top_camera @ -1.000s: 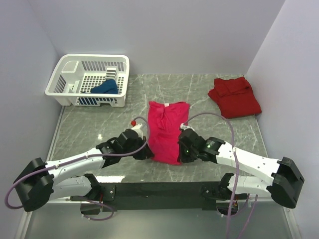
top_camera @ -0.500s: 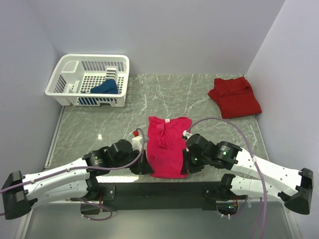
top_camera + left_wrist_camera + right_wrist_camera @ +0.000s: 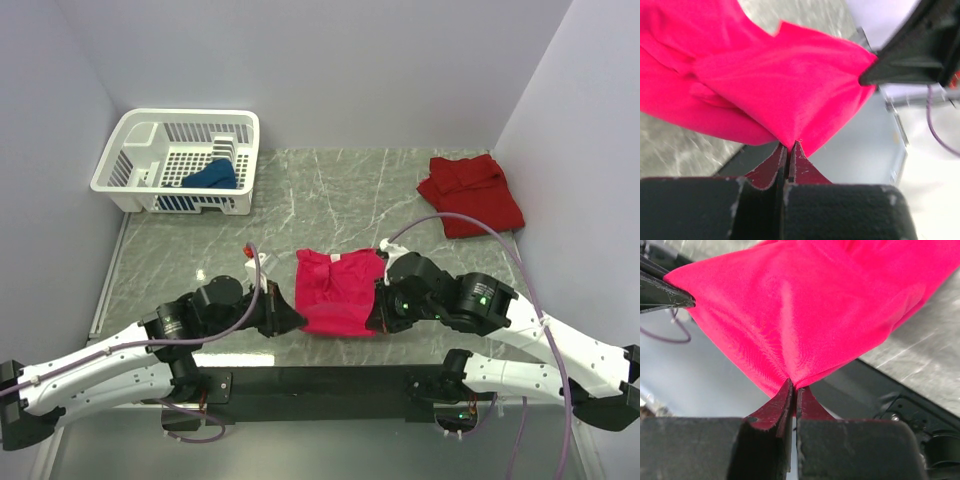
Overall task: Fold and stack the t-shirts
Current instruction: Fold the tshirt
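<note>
**Top external view.** The magenta t-shirt is at the middle of the bench, close to its near edge, with the collar pointing toward the far wall. The left end effector and the right end effector each grip a near corner of it, one on either side. The hem is lifted, and I judge this to be a lengthwise fold in hand.

The dark red t-shirt lies bunched into a rough packet at the far right corner. Whether that counts as a finished fold I cannot tell. The dark blue t-shirt is crumpled inside the white lattice basket at the far left. Nothing is stacked, so most of the task is left.

Bare bench lies beyond the collar, and the basket and the dark red shirt are both well apart from it, so a forward fold has room. Behind the hem there is little margin before the black base rail.

**Left wrist view.** The jaws are pinched fully together on a corner of magenta cloth, which fans upward from the left end effector. The opposite black fingertip holds the far corner.

**Right wrist view.** The right end effector is likewise clamped tight on a fold of the same shirt. The cloth is drawn fairly taut toward the other arm's tip, with the bench edge just below.
</note>
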Motion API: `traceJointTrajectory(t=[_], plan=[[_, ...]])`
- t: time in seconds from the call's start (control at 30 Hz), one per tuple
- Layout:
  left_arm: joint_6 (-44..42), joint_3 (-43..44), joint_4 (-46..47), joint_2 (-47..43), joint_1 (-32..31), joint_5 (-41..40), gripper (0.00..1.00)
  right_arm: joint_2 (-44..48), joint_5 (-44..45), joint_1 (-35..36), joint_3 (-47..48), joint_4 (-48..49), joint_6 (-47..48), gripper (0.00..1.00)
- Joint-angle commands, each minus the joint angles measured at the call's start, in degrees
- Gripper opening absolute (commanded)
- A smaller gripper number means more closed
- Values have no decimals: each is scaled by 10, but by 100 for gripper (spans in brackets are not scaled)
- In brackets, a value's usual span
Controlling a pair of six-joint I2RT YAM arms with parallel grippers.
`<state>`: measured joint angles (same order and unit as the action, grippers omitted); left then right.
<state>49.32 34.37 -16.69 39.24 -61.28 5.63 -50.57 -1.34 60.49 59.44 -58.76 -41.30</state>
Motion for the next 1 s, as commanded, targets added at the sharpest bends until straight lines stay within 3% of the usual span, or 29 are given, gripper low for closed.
traceJointTrajectory(t=[0.0, 0.3, 0.5, 0.97], plan=[[-3, 24, 10, 31, -1, -101, 0, -15, 72, -4, 26, -21, 24, 0], [-43, 47, 50, 133, 36, -183, 0, -84, 144, -83, 14, 43, 67, 0], [-81, 49, 100, 186, 113, -137, 0, -129, 129, -141, -13, 114, 102, 0], [-150, 98, 158, 359, 187, -62, 0, -291, 116, -214, 23, 183, 150, 0]])
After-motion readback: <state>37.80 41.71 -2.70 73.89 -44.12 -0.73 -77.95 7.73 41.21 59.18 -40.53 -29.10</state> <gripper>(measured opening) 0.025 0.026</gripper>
